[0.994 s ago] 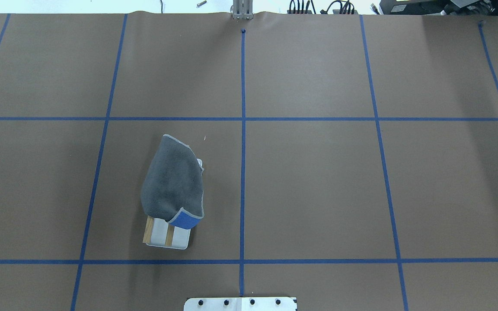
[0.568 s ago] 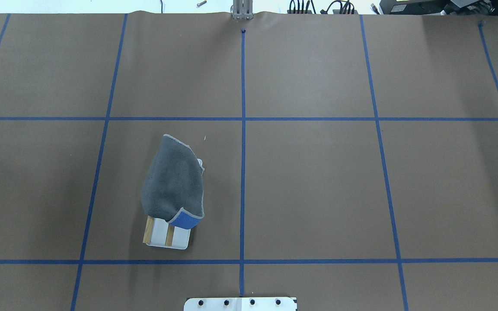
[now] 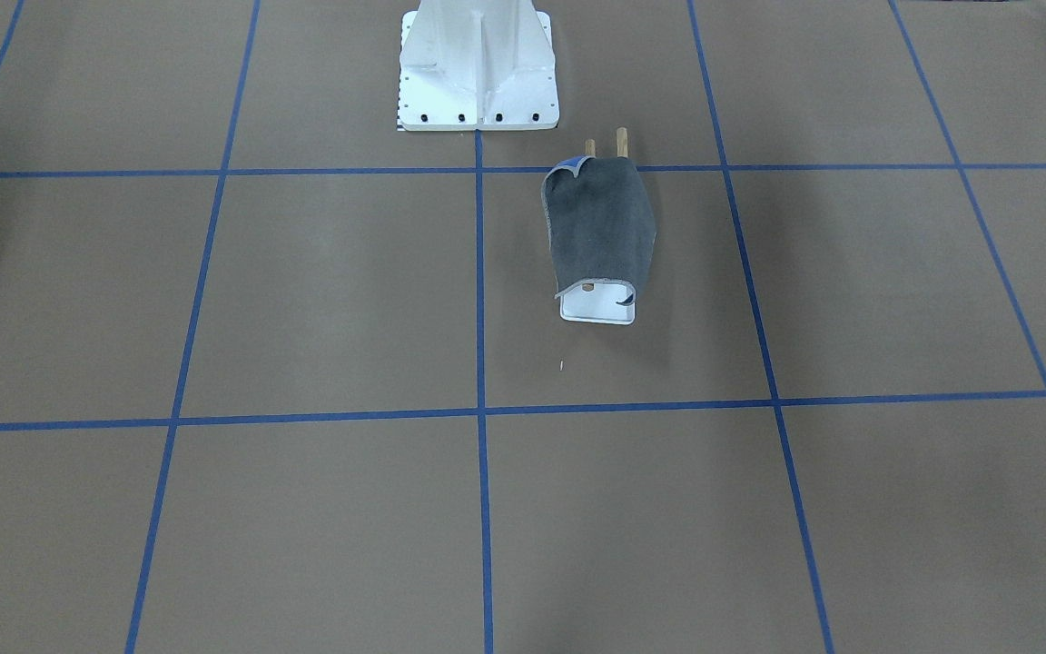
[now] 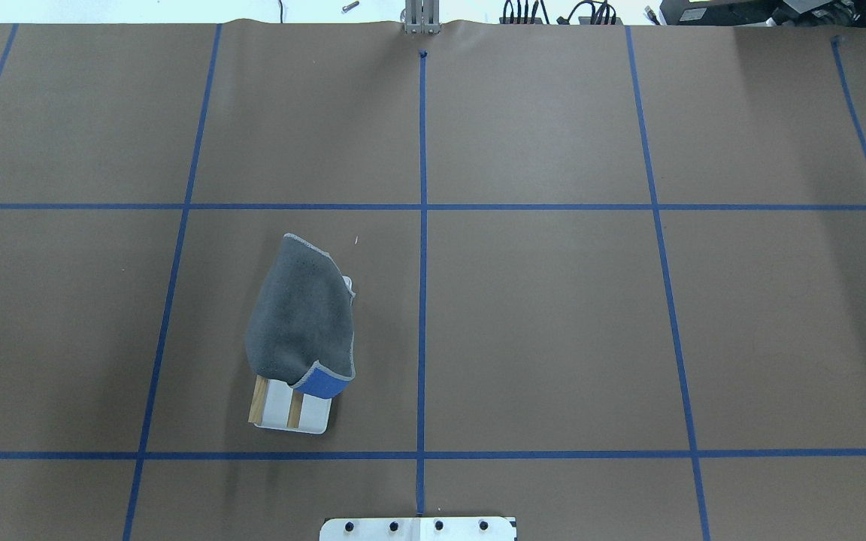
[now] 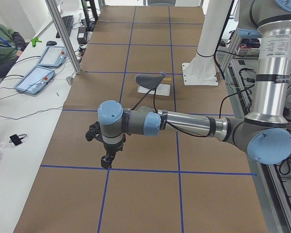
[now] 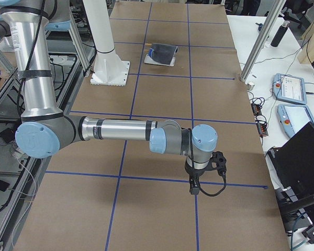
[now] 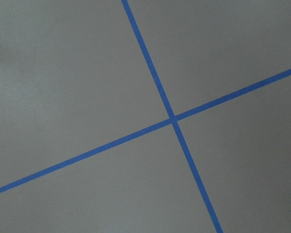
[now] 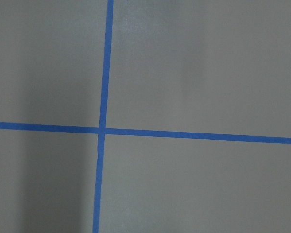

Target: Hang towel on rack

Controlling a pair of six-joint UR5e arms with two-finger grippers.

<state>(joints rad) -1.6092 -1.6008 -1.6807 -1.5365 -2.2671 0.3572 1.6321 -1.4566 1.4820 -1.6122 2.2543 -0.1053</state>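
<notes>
The dark grey towel (image 4: 299,315) lies draped over the rack (image 4: 311,417), one blue corner turned up at the near end. Two wooden dowel ends and the white base plate stick out beneath it. The towel (image 3: 597,227) and the rack (image 3: 597,311) also show in the front view. My left gripper (image 5: 105,162) hangs over a tape crossing far from the towel (image 5: 148,78). My right gripper (image 6: 193,189) hangs over a tape crossing at the other end, far from the towel (image 6: 164,51). I cannot tell whether either gripper is open or shut. Both wrist views show only paper and tape.
Brown paper with a blue tape grid (image 4: 423,207) covers the table. The white bolted pedestal (image 3: 478,64) stands at the robot's edge, close to the rack. Pendants and cables (image 5: 36,77) lie on the white side bench; an operator sits there.
</notes>
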